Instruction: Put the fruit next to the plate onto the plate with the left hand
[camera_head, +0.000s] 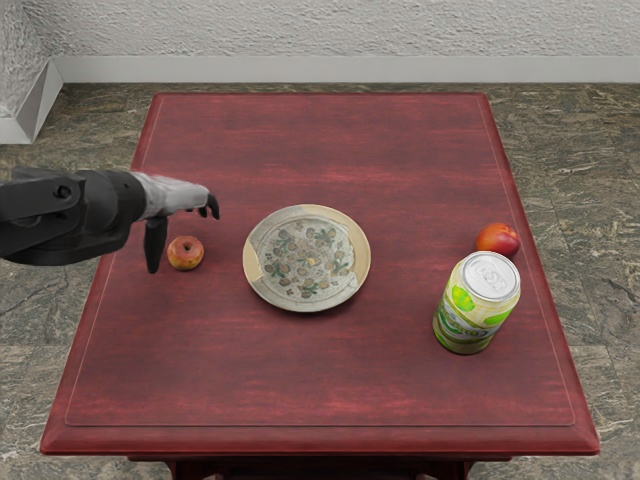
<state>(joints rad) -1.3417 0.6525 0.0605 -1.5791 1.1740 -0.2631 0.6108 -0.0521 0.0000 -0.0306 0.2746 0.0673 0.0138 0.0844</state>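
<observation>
A small red-yellow apple (185, 253) lies on the table just left of the patterned plate (259, 261). My left hand (180, 215) comes in from the left edge and hovers over and slightly left of the apple. Its fingers are spread, the thumb (154, 247) pointing down beside the fruit, and it holds nothing. A second fruit, a red peach-like one (497, 239), lies far right of the plate. The right arm is out of view.
A green-and-white drink can (476, 303) stands upright at the right, just in front of the red fruit. The dark red table (320, 380) has a raised rim; its left edge runs close under my forearm.
</observation>
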